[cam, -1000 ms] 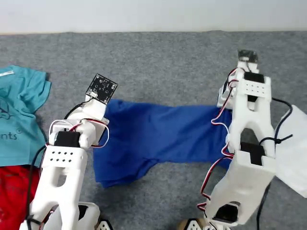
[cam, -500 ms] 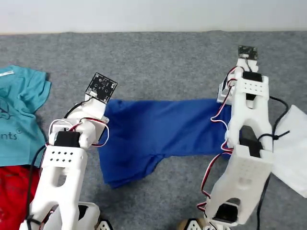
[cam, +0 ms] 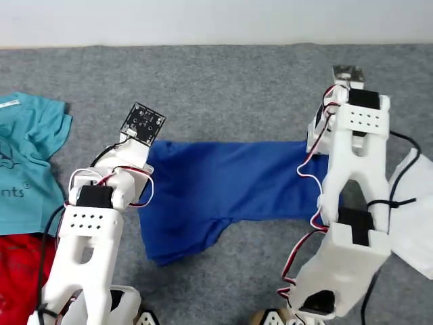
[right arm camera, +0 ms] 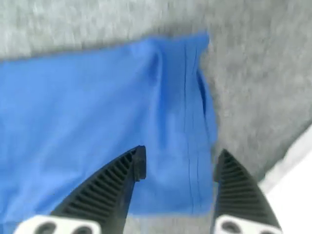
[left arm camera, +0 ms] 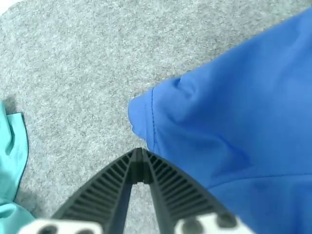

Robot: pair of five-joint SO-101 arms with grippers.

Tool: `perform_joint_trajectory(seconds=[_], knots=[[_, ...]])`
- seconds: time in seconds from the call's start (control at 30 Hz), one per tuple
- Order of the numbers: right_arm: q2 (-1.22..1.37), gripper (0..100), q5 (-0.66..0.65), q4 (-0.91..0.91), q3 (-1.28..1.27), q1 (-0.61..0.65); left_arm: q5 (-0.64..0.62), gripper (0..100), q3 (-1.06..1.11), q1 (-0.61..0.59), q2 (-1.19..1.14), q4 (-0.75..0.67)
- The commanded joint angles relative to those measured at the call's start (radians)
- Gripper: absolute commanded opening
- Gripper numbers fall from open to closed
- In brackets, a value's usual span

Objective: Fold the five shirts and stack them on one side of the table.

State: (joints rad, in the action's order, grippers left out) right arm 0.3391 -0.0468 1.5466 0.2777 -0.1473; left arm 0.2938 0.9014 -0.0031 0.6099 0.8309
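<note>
Up close, left tool (left arm camera: 142, 155) sits closed beside blue shirt (left arm camera: 234, 122), right tool (right arm camera: 181, 160) gaping.

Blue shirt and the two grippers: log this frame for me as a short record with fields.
blue shirt: lies flat in a wide band on the grey table, between the two arms
left gripper: shut, nothing in it, over the table just beside one end of the shirt
right gripper: open, over the shirt's other end
elsewhere: teal shirt and red shirt at one side of the table, white cloth at the other
</note>
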Motion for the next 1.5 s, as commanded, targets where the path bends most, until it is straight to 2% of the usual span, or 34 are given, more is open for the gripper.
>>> perform_joint_trajectory(seconds=[0.0, 0.23, 0.4, 0.87, 1.0, 1.13, 1.47], knots=[[-0.068, 18.2, -0.011, 0.082, 0.051, -0.042, -0.003, 0, -0.051, -0.003, 0.018, -0.015], [-0.042, 17.7, -0.005, 0.128, 0.029, -0.160, -0.003, 0, -0.048, -0.003, 0.018, -0.015], [0.047, 17.7, -0.003, 0.137, -0.031, -0.200, -0.006, 0, -0.048, -0.003, 0.018, 0.003], [0.217, 17.5, -0.002, 0.145, -0.058, -0.193, -0.008, 0, -0.048, 0.002, 0.018, 0.020], [0.225, 10.8, -0.003, 0.142, -0.057, -0.182, -0.009, 0, -0.048, 0.002, 0.018, 0.020], [0.188, 0.8, -0.003, 0.143, -0.054, -0.148, -0.009, 0, -0.048, 0.000, 0.018, 0.020], [-0.035, 0.9, -0.009, 0.131, -0.051, -0.042, -0.006, 0, -0.050, -0.003, 0.018, 0.020]])
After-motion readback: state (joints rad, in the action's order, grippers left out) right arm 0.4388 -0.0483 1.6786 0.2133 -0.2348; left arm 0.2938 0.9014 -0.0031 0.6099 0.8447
